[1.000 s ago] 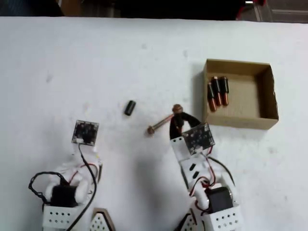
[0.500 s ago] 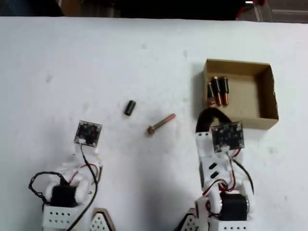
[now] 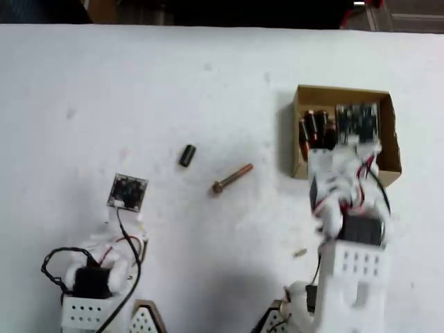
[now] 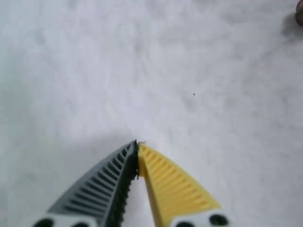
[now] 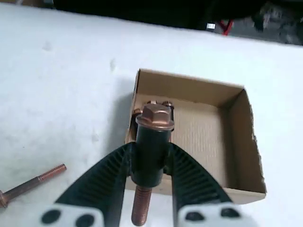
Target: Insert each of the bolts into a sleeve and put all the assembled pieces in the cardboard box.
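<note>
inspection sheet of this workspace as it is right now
Surface: white table, a few faint marks.
Job's things: cardboard box with assembled pieces inside; one bolt and one black sleeve lying apart on the table.
Clutter: small tan bit near the right arm, too small to identify.
Grippers: right gripper fingers shut on a bolt-in-sleeve piece, at the box; left gripper fingers shut, empty, over bare table.
Cables: black cable looped at the left arm; red wires on the right arm.
Surroundings: dark beyond the far edge, nothing clear.
</note>
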